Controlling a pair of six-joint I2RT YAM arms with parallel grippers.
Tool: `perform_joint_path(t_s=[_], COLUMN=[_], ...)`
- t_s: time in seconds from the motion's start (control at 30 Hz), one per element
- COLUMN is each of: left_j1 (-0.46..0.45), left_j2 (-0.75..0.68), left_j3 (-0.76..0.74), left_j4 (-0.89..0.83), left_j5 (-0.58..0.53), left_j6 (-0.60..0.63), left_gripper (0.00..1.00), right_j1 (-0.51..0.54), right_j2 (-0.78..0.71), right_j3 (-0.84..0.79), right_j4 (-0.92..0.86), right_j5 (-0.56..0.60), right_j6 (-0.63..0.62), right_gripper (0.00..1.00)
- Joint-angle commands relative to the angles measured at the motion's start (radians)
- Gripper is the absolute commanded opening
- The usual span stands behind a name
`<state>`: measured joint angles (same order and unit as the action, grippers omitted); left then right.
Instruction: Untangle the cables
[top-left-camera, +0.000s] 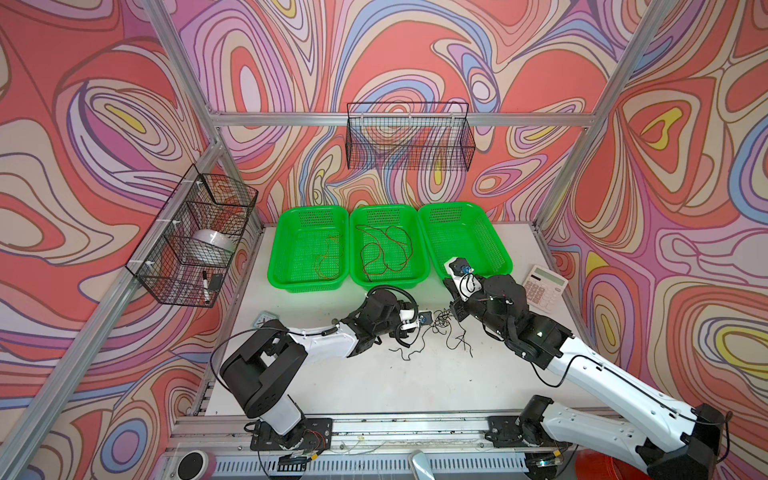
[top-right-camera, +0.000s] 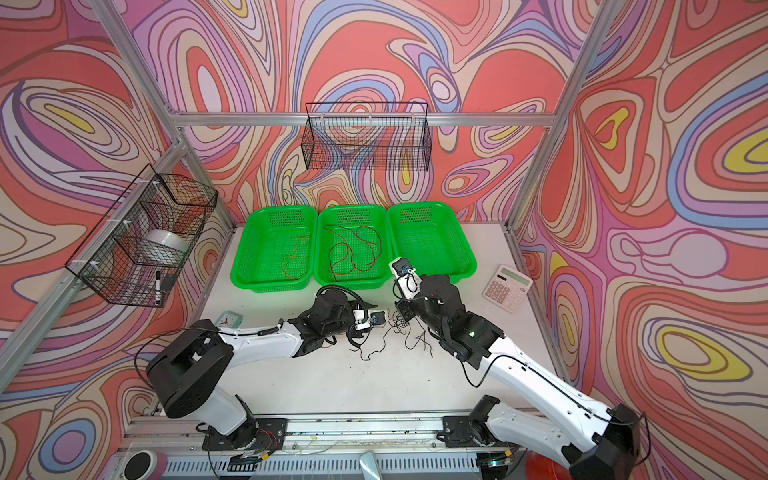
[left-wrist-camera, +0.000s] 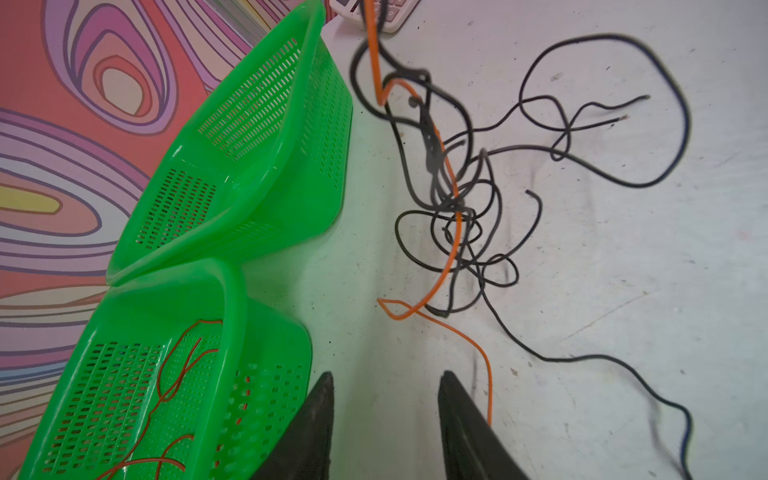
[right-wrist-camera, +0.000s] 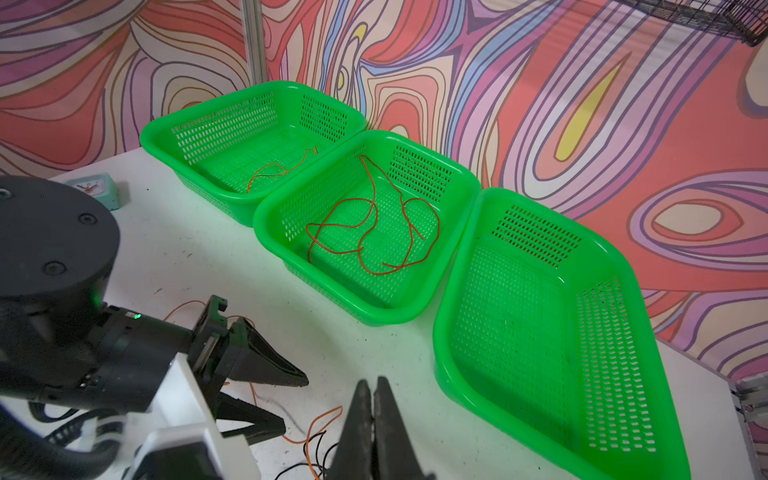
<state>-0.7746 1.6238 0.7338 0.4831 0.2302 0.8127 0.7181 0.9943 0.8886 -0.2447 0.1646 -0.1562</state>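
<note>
A thin orange wire (top-left-camera: 328, 266) is lying in the left green perforated plastic basket (top-left-camera: 307, 284), and dark red-brown wires (top-left-camera: 382, 253) are lying in the middle green basket (top-left-camera: 388, 284). The left gripper (left-wrist-camera: 384, 376) is hovering released beside the knot of black wires (left-wrist-camera: 453, 203) and one orange strand (left-wrist-camera: 455, 249) on the white table (left-wrist-camera: 623, 291). The right gripper (right-wrist-camera: 373, 380) is clenching shut, on what I cannot tell. The right green basket (top-left-camera: 457, 245) is sitting empty.

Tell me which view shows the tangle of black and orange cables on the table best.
The left wrist view: the cable tangle fills the frame, black loops and orange strand distinct. Both top views show it small and thin. The right wrist view catches only a few strands, cropped.
</note>
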Motion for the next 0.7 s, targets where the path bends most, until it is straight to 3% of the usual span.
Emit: perform_joint_path(t_s=[0.0,0.27,0.67], left_j1=[-0.002,-0.005,-0.026], left_j2=[0.038,0.09,0.124], left_j3=[0.037,0.066,0.067], left_j4=[0.129,0.143,0.129], left_j5=[0.025,0.093,0.106], left_j6=[0.041,0.038,0.047], left_gripper=[0.37,0.33,0.39], right_j1=[-0.005,-0.014,-0.031], right_j2=[-0.019,-0.002,0.01], right_j3=[0.027,0.032,0.035], right_j4=[-0.015,-0.008,0.002], right_j5=[-0.017,0.0,0.003], right_j6=[-0.02,-0.02,-0.011], right_gripper=[0.0,0.0,0.0])
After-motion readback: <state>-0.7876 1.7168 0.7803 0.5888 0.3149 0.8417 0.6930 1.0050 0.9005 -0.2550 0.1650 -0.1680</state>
